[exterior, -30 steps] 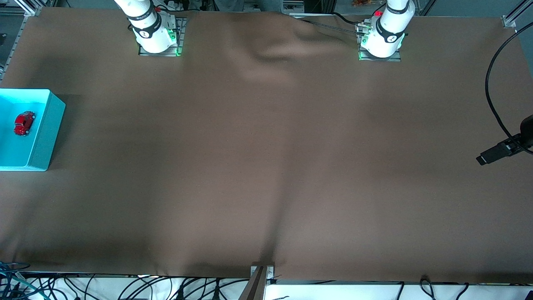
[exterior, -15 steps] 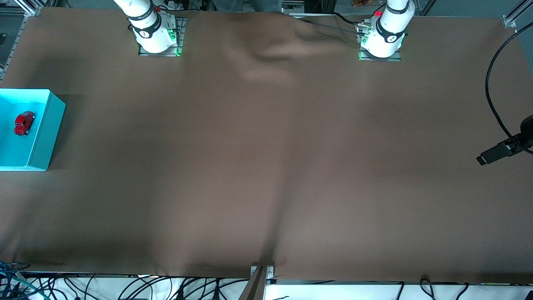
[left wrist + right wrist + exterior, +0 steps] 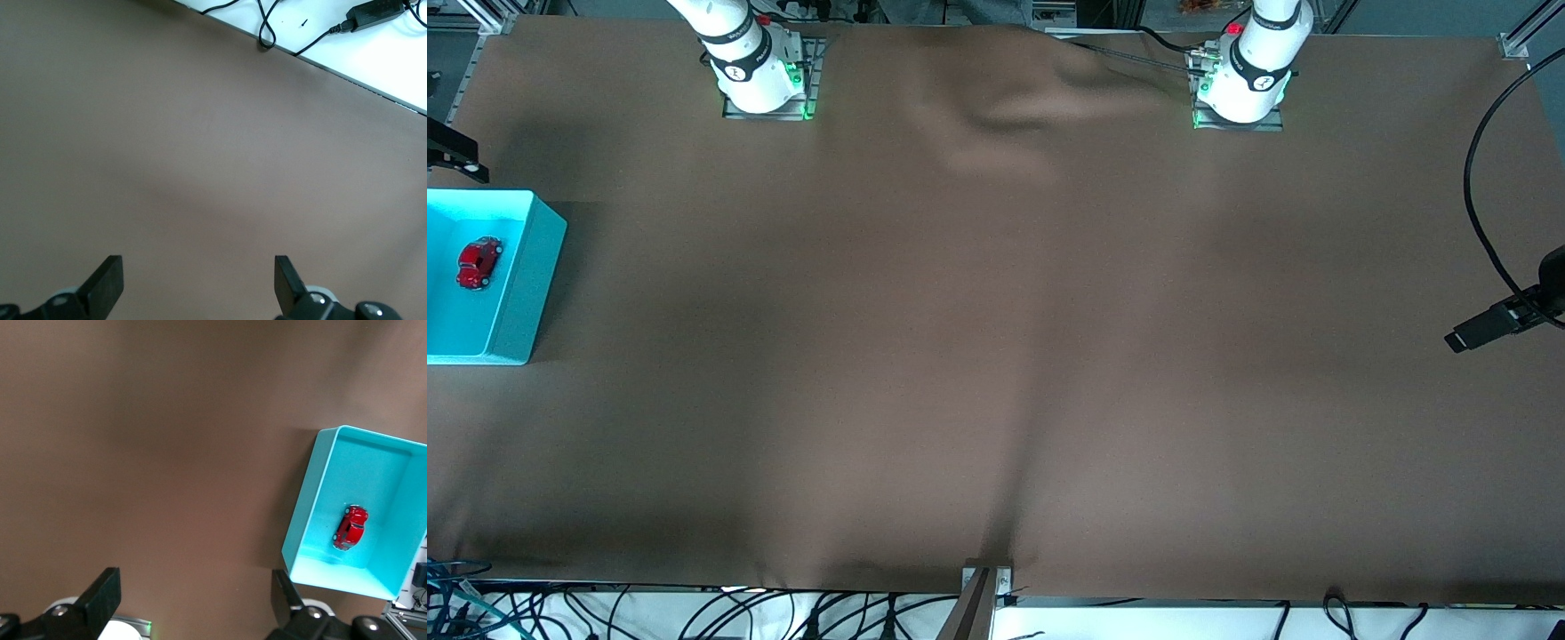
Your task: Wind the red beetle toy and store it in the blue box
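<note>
The red beetle toy (image 3: 479,262) lies inside the blue box (image 3: 525,284), which stands at the right arm's end of the table. The right wrist view looks down from high up on the same toy (image 3: 350,527) in the box (image 3: 308,500). My right gripper (image 3: 193,583) is open over bare cloth beside the box, with nothing between its fingers. One of its black fingers (image 3: 458,153) shows at the front view's edge. My left gripper (image 3: 197,267) hangs open and empty over the cloth at the left arm's end. One of its fingers (image 3: 1483,327) shows in the front view.
A brown cloth (image 3: 996,356) covers the table, with a raised wrinkle (image 3: 1014,111) between the two arm bases. A black cable (image 3: 1476,187) loops at the left arm's end. Loose cables (image 3: 783,613) lie along the table's edge nearest the front camera.
A black finger of the right gripper has come into the front view beside the box. The toy, the box and the left gripper have not moved.
</note>
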You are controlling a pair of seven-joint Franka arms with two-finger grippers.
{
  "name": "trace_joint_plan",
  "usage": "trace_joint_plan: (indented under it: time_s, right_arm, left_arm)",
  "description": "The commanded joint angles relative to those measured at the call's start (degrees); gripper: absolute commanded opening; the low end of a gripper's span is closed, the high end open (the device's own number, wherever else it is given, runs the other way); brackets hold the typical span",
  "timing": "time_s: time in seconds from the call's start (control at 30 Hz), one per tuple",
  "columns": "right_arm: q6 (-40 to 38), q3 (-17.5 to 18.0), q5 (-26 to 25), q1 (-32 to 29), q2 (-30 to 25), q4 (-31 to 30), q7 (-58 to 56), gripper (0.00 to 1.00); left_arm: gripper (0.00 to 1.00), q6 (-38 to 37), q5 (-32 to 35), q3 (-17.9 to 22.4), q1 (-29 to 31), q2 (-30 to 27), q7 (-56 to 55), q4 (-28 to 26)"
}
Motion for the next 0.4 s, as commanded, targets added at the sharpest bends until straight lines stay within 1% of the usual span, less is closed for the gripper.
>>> trace_joint_plan:
  time_s: [0.0,0.37]
  right_arm:
    - [-1.57,-0.02,1.04,-0.19,0.79,1.94,0.33,1.0]
    - [-1.49,-0.02,0.96,-0.19,0.79,1.94,0.06,1.0]
  left_arm:
    - [1.0,-0.04,0.86,-0.02,0.12,0.18,1.42,0.82]
    - [1.0,-0.04,0.86,-0.02,0.12,0.18,1.42,0.82]
